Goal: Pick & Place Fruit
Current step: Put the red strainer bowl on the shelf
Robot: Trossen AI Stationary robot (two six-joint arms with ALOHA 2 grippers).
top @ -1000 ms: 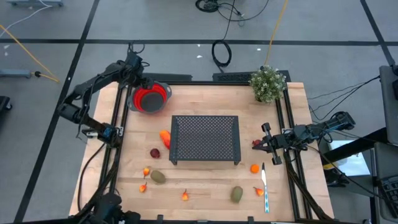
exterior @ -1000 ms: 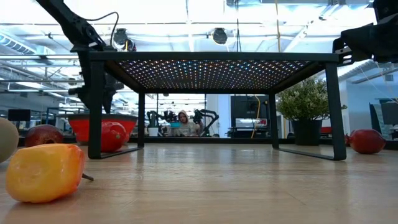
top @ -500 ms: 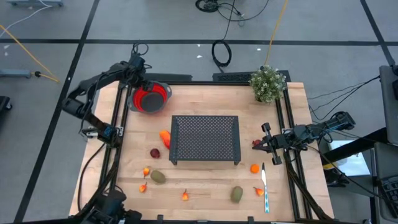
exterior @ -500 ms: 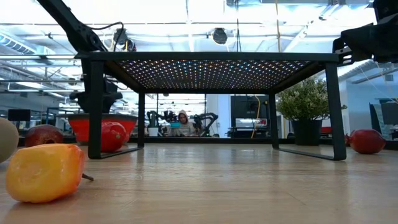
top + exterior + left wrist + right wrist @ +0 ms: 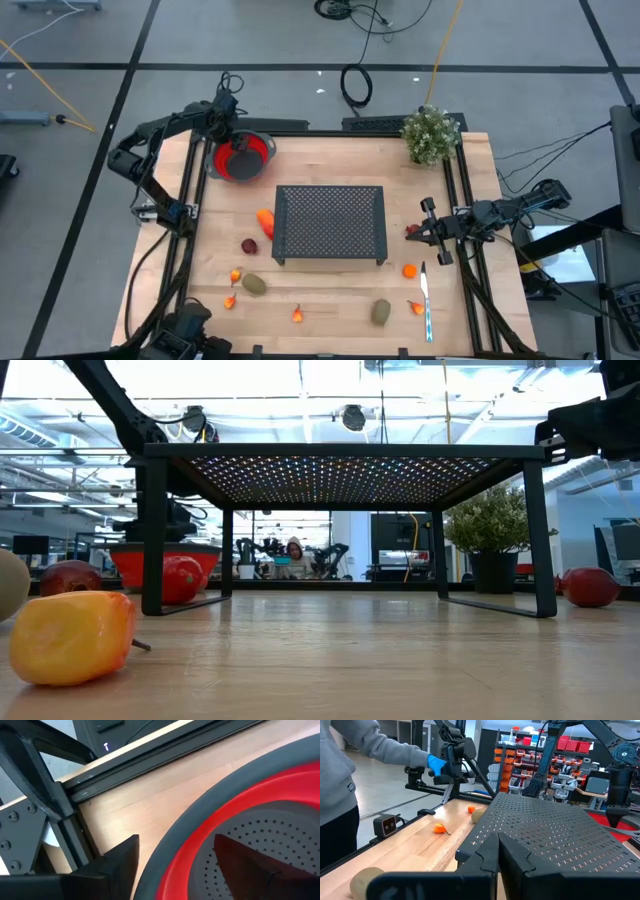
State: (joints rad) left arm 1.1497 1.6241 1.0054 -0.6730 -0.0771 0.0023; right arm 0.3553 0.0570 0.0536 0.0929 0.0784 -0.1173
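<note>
The left gripper (image 5: 238,146) hangs over the red bowl's (image 5: 262,152) rim, jaws spread and empty. The right gripper (image 5: 424,232) waits clenched by the rack (image 5: 330,225). Fruit (image 5: 255,284) lies scattered on the surface (image 5: 330,300).

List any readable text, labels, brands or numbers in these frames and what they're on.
None can be read in any view.
Storage bins on the shelving behind the table, right wrist view: any labels are too small to read.
Grey sweatshirt of the person beside the table: a small mark at its edge, too blurred to read.
Small camera unit on the table rail: no legible marking.
</note>
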